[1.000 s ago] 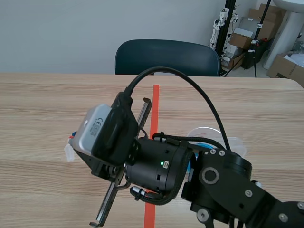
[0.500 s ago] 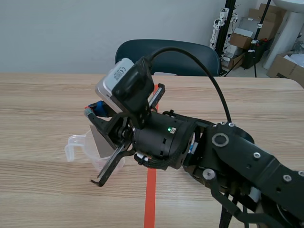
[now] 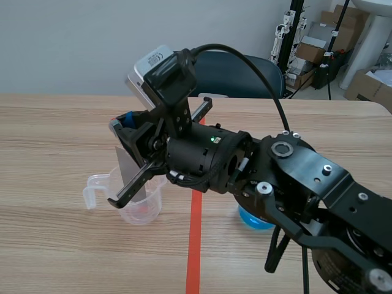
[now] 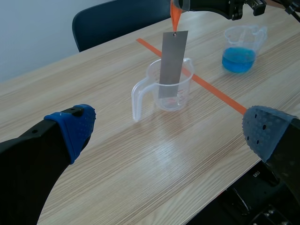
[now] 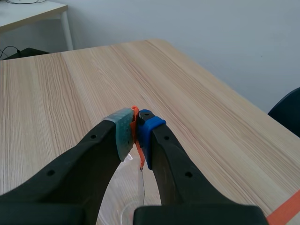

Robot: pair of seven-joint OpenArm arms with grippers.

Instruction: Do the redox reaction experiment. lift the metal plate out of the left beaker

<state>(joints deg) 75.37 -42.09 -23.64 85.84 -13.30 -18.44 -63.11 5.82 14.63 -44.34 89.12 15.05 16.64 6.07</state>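
Note:
A grey metal plate (image 4: 172, 63) hangs upright from an orange tab (image 4: 176, 14). Its lower end is still inside the clear left beaker (image 4: 164, 89). My right gripper (image 5: 135, 129) is shut on that tab (image 5: 136, 123), directly above the beaker; under it only the plate's thin edge (image 5: 142, 183) shows. In the scene view the right arm reaches across the middle, and its gripper (image 3: 122, 127) holds the plate (image 3: 127, 168) over the beaker (image 3: 131, 202). My left gripper (image 4: 171, 129) stands open, low and well short of the beaker, with nothing between its fingers.
A second beaker with blue liquid (image 4: 239, 51) stands to the right of the orange tape line (image 4: 211, 89); in the scene view this blue beaker (image 3: 251, 220) is mostly hidden under the right arm. A dark chair (image 3: 245, 70) stands behind the table's far edge.
The right gripper has risen and swung toward the table's far side, drawing the plate up. The clear beaker, hidden behind the arm a second ago, now shows.

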